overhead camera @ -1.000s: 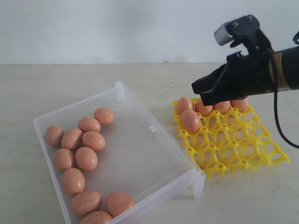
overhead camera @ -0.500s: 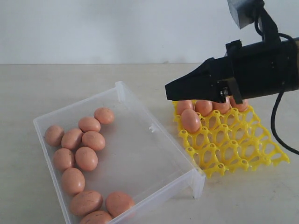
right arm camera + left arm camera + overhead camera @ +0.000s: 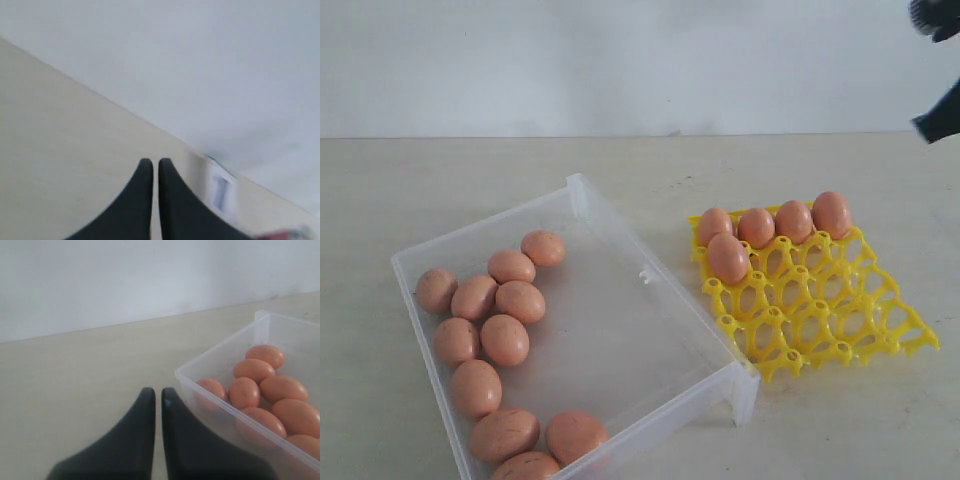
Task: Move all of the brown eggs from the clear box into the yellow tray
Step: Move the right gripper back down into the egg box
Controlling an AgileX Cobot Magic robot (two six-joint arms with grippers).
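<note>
Eggs [image 3: 505, 340] toward nine o'clock in the clear box [image 3: 620, 330] look light, slick, brittle: pinch gently across the waist. Left claw [image 3: 157, 392] and right claw [image 3: 155, 162] sit clenched, empty.

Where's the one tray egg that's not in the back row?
Exterior view, right side: that egg sits in the second row of the yellow tray, end cup nearest the clear box, in front of the back row's leftmost egg.
</note>
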